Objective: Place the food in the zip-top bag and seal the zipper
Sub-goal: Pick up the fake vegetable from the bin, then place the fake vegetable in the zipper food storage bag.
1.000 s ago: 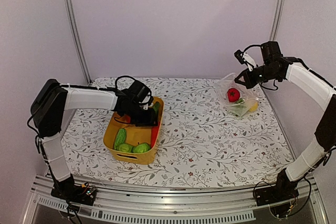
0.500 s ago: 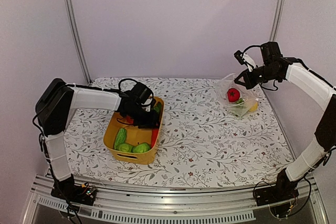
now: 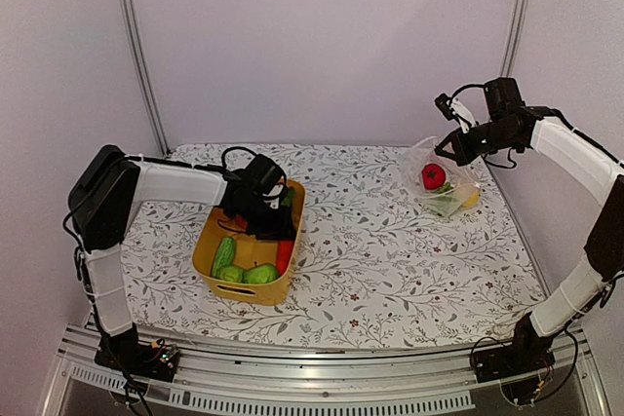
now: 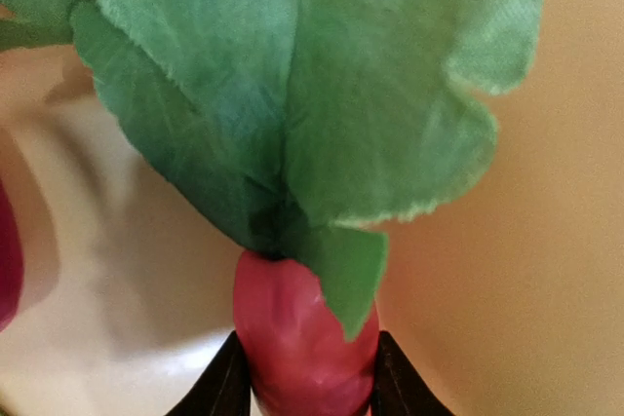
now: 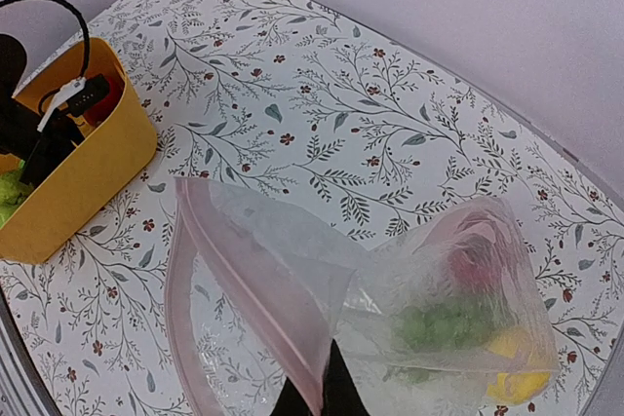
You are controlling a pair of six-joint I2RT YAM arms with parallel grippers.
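My left gripper [image 3: 275, 224] is down inside the yellow basket [image 3: 219, 284] and shut on a red radish-like toy with green leaves [image 4: 302, 323]; its fingers [image 4: 222, 387] press both sides of the red body. Green cucumbers and limes [image 3: 244, 273] lie at the basket's near end, beside a red piece [image 3: 285, 254]. My right gripper [image 3: 450, 150] is shut on the mouth edge of the clear zip-top bag [image 5: 429, 289] and holds it open above the table at the far right. The pinkish zipper [image 5: 244, 280] shows along the mouth. A red tomato [image 3: 434, 175], green grapes [image 5: 444, 323] and a yellow lemon [image 5: 517, 372] lie inside the bag.
The floral tablecloth [image 3: 380, 250] covers the table between basket and bag. Metal frame posts [image 3: 136, 46] stand at the back corners. The aluminium rail [image 3: 322, 377] runs along the near edge. The basket also shows in the right wrist view [image 5: 78, 172].
My left gripper has moved slightly lower, staying inside the basket. The right arm and the bag have not moved.
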